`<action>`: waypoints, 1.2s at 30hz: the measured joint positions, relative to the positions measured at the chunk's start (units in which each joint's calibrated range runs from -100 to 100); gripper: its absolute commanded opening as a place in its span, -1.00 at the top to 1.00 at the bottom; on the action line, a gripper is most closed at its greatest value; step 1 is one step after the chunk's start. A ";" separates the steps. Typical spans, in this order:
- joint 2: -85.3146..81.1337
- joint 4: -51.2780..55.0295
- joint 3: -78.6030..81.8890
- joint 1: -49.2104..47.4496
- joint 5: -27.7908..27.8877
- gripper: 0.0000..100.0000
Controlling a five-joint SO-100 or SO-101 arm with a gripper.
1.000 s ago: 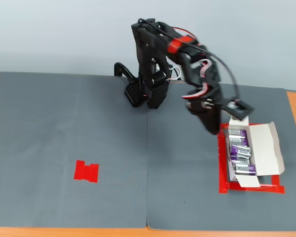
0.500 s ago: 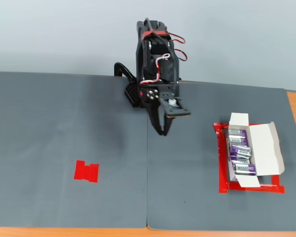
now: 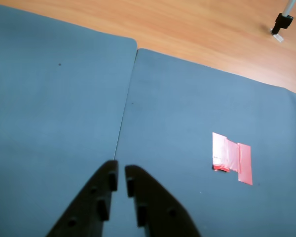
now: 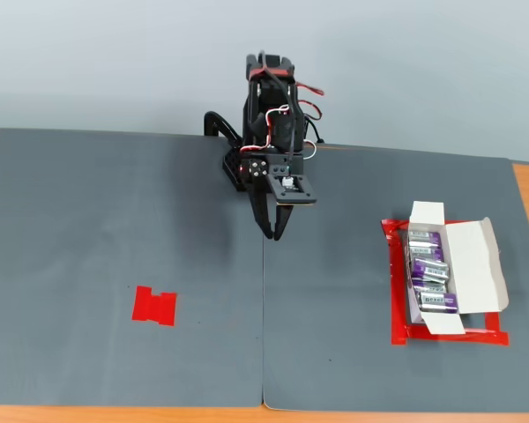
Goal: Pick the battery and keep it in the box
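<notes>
the room was evenly and brightly lit, soft light from overhead, no hard shadows anywhere. in the fixed view the grey mat [image 4: 115, 220] looked flat and matte without glare, and only a faint, diffuse shadow lay under the arm [image 4: 269, 115]. that picture was sharp across its whole width, with straight edges. the wrist view was softer and cooler in tint; the gripper [image 3: 119, 180] fingers close to the lens were dark and slightly blurred, while the red tape patch [image 3: 232, 158] looked washed out, pale pink.
</notes>
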 measured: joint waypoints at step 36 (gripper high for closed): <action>-8.07 1.21 22.72 -0.29 -9.28 0.97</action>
